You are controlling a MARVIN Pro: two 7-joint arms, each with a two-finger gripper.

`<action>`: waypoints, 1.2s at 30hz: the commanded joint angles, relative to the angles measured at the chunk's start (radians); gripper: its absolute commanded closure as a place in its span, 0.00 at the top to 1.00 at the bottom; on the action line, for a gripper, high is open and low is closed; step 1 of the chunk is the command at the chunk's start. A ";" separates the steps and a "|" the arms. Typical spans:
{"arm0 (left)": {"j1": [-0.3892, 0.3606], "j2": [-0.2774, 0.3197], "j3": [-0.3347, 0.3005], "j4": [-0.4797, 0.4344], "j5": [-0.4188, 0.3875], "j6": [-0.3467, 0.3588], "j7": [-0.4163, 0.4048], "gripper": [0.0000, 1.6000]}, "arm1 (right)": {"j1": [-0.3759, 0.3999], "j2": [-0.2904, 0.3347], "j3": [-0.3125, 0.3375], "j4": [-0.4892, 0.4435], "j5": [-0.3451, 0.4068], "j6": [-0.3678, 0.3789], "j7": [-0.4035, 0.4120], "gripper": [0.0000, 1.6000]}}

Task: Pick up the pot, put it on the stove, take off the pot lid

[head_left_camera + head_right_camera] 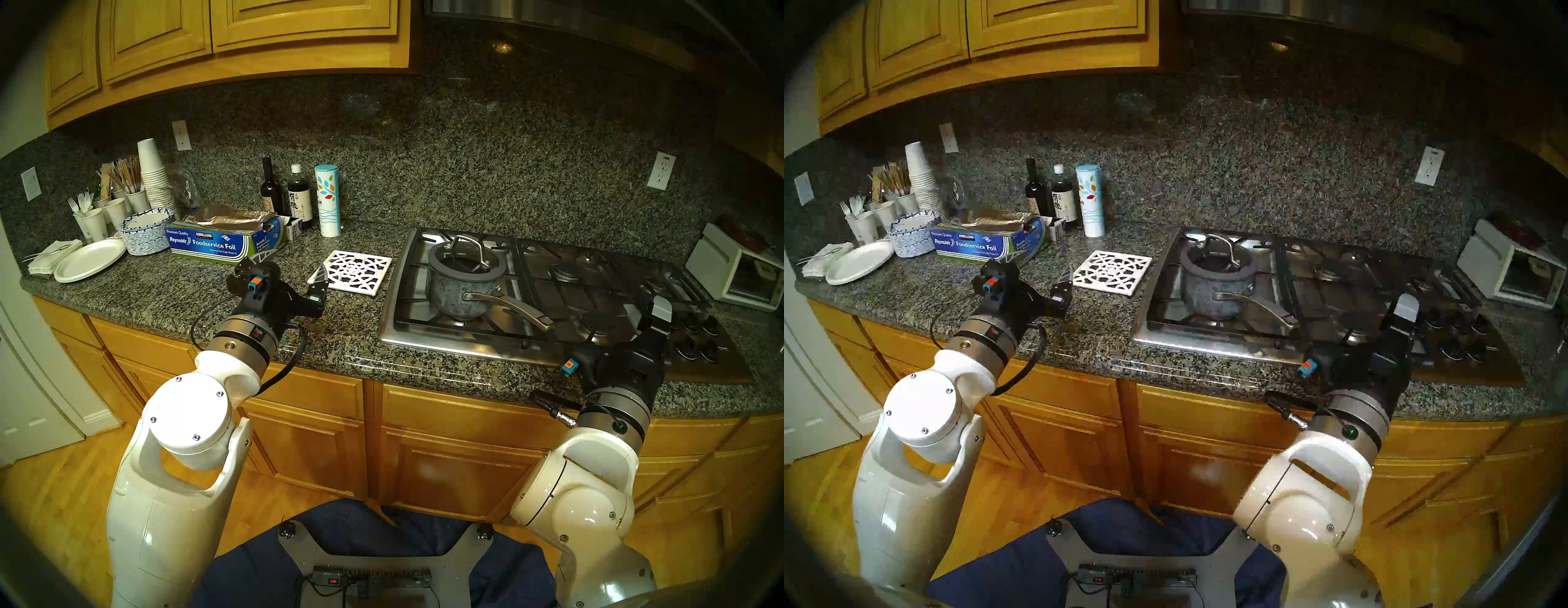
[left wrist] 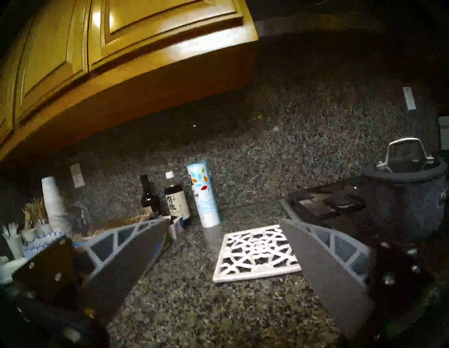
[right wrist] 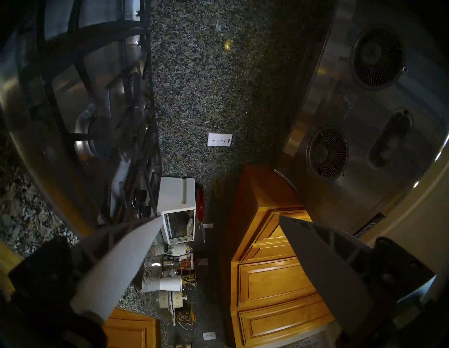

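The dark-grey mottled pot [image 1: 460, 293] stands on the front left burner of the steel stove [image 1: 424, 333], its long silver handle [image 1: 515, 308] pointing to the front right. The glass pot lid [image 1: 466, 257] with its arched metal loop sits on the pot [image 2: 408, 206]. My left gripper [image 1: 292, 267] hovers open and empty over the granite counter, left of the stove, beside a white lattice trivet [image 1: 354, 269]. My right gripper [image 1: 659, 316] is turned on its side, open and empty [image 3: 220, 218], above the stove's front right, just beyond the handle's end.
A foil box [image 1: 220, 242], bottles [image 1: 267, 187], a tall canister [image 1: 329, 199], paper plates [image 1: 89, 259] and cups crowd the counter's left. Black knobs [image 1: 695, 335] lie just to the right of my right gripper. A white toaster oven [image 1: 734, 271] stands far right. A range hood [image 3: 364, 97] hangs overhead.
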 commanded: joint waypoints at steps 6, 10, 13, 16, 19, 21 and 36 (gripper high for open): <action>-0.110 0.093 -0.006 0.005 0.107 -0.108 -0.032 1.00 | 0.003 0.003 0.002 -0.031 -0.013 0.000 -0.022 1.00; -0.130 0.124 -0.006 0.021 0.145 -0.138 -0.050 1.00 | 0.002 0.003 0.002 -0.031 -0.013 0.000 -0.023 1.00; -0.142 0.146 -0.006 0.033 0.170 -0.157 -0.064 1.00 | 0.002 0.002 0.002 -0.031 -0.013 0.000 -0.023 1.00; -0.156 0.169 -0.005 0.046 0.198 -0.181 -0.079 1.00 | 0.002 0.003 0.003 -0.031 -0.013 0.000 -0.023 1.00; -0.171 0.191 -0.003 0.057 0.225 -0.206 -0.096 1.00 | 0.001 0.003 0.003 -0.031 -0.013 0.000 -0.024 1.00; -0.179 0.206 -0.001 0.066 0.243 -0.221 -0.107 1.00 | 0.001 0.003 0.003 -0.031 -0.013 0.000 -0.024 1.00; -0.264 0.301 0.005 0.143 0.364 -0.345 -0.185 1.00 | -0.007 0.007 0.002 -0.031 -0.012 0.000 -0.024 1.00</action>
